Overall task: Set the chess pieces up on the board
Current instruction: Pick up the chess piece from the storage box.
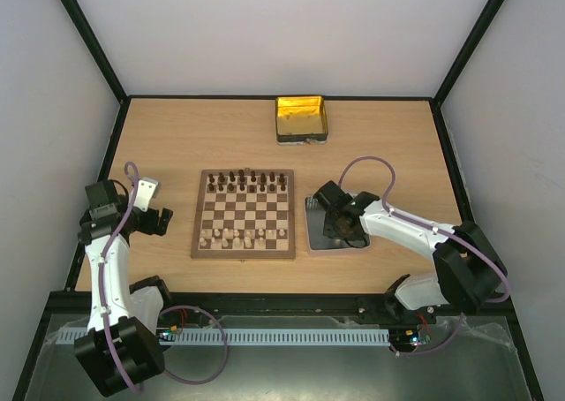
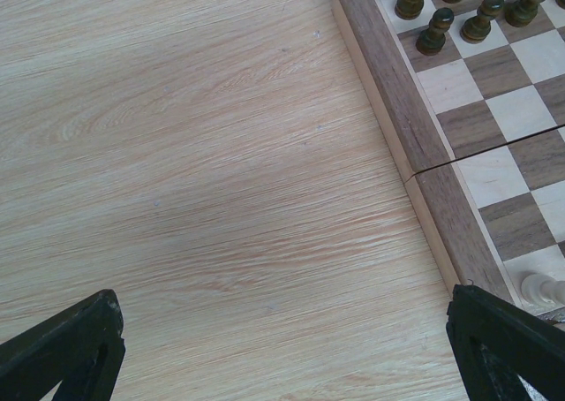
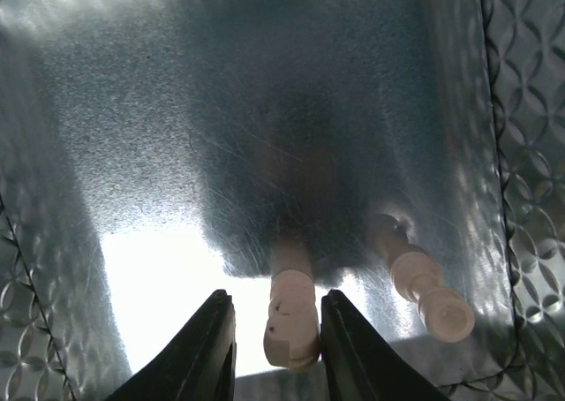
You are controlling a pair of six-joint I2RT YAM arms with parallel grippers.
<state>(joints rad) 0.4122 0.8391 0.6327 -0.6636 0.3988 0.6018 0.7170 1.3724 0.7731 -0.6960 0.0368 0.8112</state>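
Lying on grey tray, pale cream turned chess piece inside narrowly parted right tool; left tool wide apart.

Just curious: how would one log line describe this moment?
left pincer: open, beside board | right pincer: straddling lying cream piece on grey tray, grip unclear

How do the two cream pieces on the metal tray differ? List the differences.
One cream piece lies between the right gripper's fingers, in line with them. The other cream piece lies free beside them, slanted, with its round base showing. Both are pale turned wood, lying on their sides on the grey tray.
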